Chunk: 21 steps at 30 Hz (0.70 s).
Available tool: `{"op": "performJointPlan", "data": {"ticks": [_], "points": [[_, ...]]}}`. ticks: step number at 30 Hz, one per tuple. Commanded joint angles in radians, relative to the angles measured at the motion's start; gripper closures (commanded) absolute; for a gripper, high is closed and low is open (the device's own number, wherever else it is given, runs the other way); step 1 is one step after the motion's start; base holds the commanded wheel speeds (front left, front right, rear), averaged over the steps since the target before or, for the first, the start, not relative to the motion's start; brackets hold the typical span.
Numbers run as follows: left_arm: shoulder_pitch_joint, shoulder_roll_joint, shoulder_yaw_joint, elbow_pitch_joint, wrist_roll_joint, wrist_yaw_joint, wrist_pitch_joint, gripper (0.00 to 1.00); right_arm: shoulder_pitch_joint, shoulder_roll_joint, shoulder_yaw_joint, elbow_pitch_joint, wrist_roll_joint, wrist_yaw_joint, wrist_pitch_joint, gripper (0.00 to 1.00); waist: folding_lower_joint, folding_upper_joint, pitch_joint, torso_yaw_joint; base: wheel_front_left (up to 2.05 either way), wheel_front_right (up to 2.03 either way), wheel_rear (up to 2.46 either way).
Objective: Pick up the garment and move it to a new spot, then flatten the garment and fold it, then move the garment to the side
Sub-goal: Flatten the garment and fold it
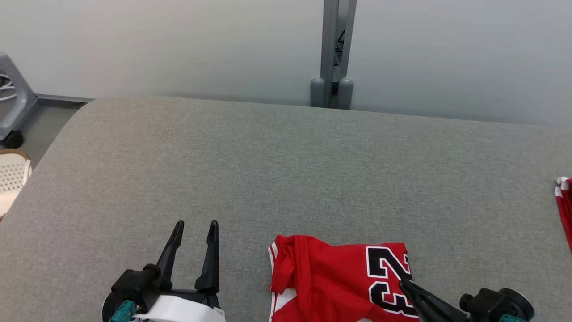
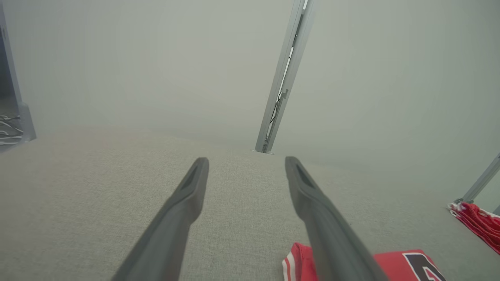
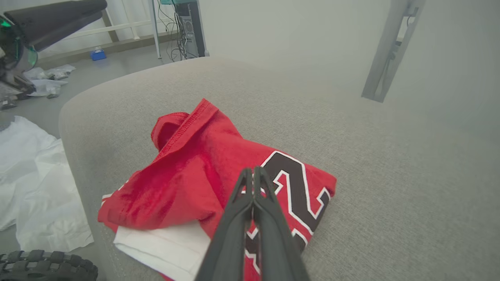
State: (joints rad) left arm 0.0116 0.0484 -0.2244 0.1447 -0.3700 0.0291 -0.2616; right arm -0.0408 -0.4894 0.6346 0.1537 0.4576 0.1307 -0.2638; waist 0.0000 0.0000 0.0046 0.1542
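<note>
The garment (image 1: 330, 277) is a red jersey with a black "23", lying folded in a bundle at the near edge of the grey padded table (image 1: 286, 170). It also appears as the garment (image 3: 187, 175) in the right wrist view, with a white layer under its near corner, and as the garment (image 2: 394, 265) at the bottom right of the left wrist view. My right gripper (image 1: 403, 282) is shut, its fingers pressed together with their tips over the printed number (image 3: 291, 175); no cloth shows between them. My left gripper (image 1: 195, 227) is open above bare table, left of the garment.
A second red cloth (image 1: 564, 205) lies at the table's right edge. A grey post (image 1: 333, 53) stands behind the far edge. A white perforated object (image 1: 11, 179) sits past the left edge. White sheets (image 3: 31, 187) lie on the floor below the table's rounded corner.
</note>
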Motion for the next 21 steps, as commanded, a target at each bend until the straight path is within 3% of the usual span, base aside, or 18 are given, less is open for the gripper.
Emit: {"op": "performJointPlan", "data": {"ticks": [1, 5, 11, 21], "points": [[-0.016, 0.004, -0.003, 0.0, 0.0, 0.007, -0.003, 0.0, -0.033, -0.023, 0.036, 0.005, 0.025, 0.0, -0.001, 1.0, 0.0, 0.0, 0.009, 0.011, 0.0, 0.0, 0.0], [-0.031, 0.004, -0.022, -0.006, 0.001, 0.015, -0.003, 0.0, -0.115, -0.055, 0.164, 0.058, 0.093, 0.0, -0.001, 1.0, 0.0, 0.0, 0.039, 0.046, 0.0, 0.0, 0.0], [-0.043, 0.004, -0.032, -0.016, 0.0, 0.027, -0.003, 0.0, -0.192, -0.076, 0.274, 0.117, 0.14, 0.0, -0.001, 1.0, 0.0, 0.0, 0.07, 0.085, 0.0, 0.0, 0.0], [-0.036, 0.004, -0.047, -0.019, -0.008, 0.038, -0.003, 0.0, -0.311, -0.106, 0.609, 0.144, 0.264, 0.0, -0.001, 1.0, 0.0, 0.0, 0.08, 0.127, 0.0, 0.0, 0.0]]}}
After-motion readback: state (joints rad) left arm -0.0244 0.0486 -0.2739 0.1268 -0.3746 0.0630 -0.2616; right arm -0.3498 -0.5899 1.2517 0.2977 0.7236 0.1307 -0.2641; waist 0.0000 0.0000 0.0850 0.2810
